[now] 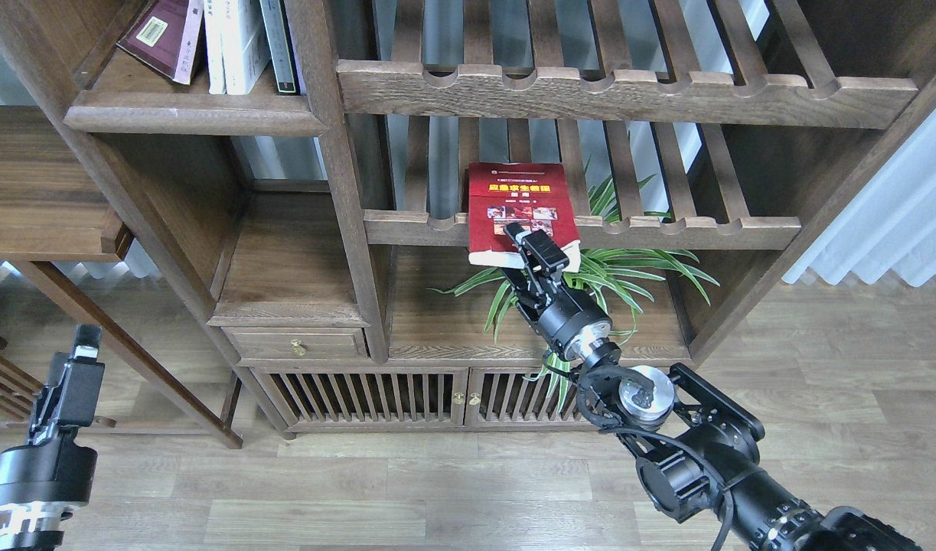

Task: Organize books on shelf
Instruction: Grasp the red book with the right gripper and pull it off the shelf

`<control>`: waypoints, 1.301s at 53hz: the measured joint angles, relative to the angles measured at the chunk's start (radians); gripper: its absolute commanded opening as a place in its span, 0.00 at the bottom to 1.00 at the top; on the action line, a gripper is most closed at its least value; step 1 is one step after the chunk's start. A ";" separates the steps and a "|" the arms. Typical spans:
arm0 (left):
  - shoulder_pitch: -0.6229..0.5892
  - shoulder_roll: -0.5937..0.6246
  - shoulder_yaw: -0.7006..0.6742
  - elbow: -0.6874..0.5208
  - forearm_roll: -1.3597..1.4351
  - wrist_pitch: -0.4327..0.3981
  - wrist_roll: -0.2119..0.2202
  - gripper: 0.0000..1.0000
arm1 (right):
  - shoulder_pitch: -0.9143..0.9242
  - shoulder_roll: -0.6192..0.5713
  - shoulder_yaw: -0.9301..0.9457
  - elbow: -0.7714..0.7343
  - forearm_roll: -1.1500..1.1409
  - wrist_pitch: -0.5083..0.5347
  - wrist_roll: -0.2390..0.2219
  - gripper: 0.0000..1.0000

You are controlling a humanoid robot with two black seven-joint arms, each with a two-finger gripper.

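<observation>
A red book (521, 200) with a yellow title and photos lies tilted over the front rail of the middle slatted rack (666, 229). My right gripper (530, 246) is shut on its lower edge. A dark maroon book (165, 34) leans against thin white-spined volumes (234, 42) on the solid brown shelf (196, 116) at the upper left. The yellow-green book is out of view. My left gripper (81, 353) hangs low at the far left, away from the bookcase, and its fingers cannot be told apart.
A green spider plant (636, 268) stands in the compartment under the red book, right behind my right wrist. An upper slatted rack (628, 92) runs above. A small drawer (295, 344) and slatted cabinet doors (406, 398) sit below. A wooden side table (47, 199) stands at left.
</observation>
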 measured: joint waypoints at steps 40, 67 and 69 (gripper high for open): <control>0.042 -0.011 -0.009 -0.001 -0.001 0.000 0.000 1.00 | -0.079 0.000 -0.020 0.101 0.002 0.197 0.017 0.05; 0.175 0.010 0.011 0.059 -0.179 0.000 0.000 1.00 | -0.439 0.000 -0.119 0.367 -0.153 0.244 -0.138 0.06; 0.178 0.010 0.021 0.059 -0.187 0.000 0.000 1.00 | -0.453 0.000 -0.122 0.367 -0.160 0.244 -0.148 0.06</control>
